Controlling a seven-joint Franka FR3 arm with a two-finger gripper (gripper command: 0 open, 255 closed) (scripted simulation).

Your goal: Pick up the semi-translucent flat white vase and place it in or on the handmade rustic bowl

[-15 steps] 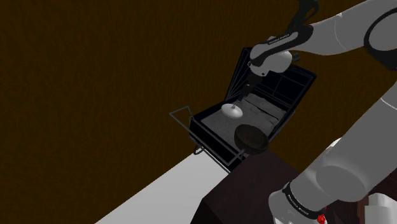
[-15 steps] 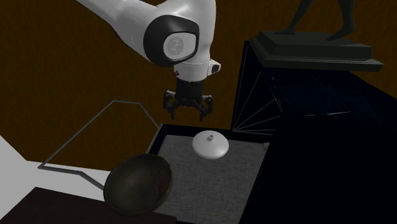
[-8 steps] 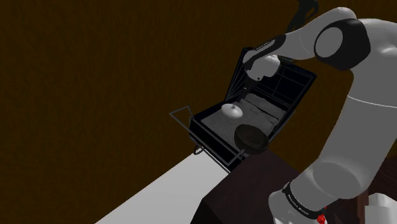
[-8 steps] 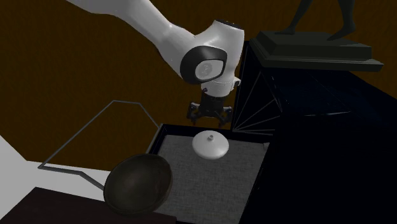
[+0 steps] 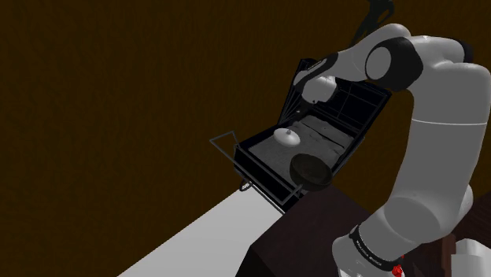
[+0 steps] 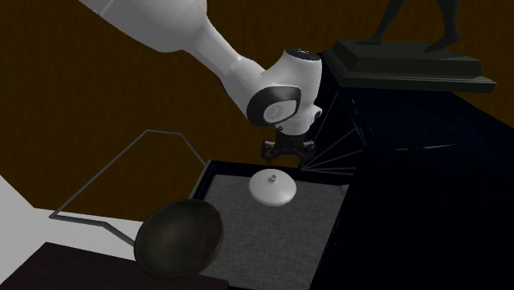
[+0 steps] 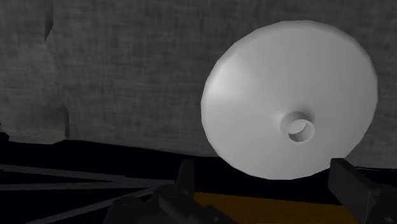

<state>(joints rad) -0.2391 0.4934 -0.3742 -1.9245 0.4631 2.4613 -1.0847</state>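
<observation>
The flat white vase (image 6: 273, 189) is a shallow disc with a small round neck. It lies on the grey pad (image 6: 272, 243) inside a black open box. In the shoulder view the vase (image 5: 286, 137) sits on the pad's left part. The dark round bowl (image 6: 179, 237) sits at the box's near corner, open side up; the bowl (image 5: 310, 170) rests by the box's front edge. My gripper (image 6: 288, 155) hangs just above and behind the vase, open. In the wrist view the vase (image 7: 289, 98) lies ahead of my gripper (image 7: 268, 178), whose fingers stand apart without touching it.
A dark statue on a stepped plinth (image 6: 408, 62) stands on tall black furniture beside the box. Thin wire frames (image 6: 148, 136) rise around the box. A pale floor strip (image 5: 204, 228) runs below, and the dark stand top (image 5: 315, 236) lies near the bowl.
The arm has swung the gripper toward the second exterior view's right and lower, from left of the vase to just above and behind it. The fingers stayed open; vase and bowl have not moved.
</observation>
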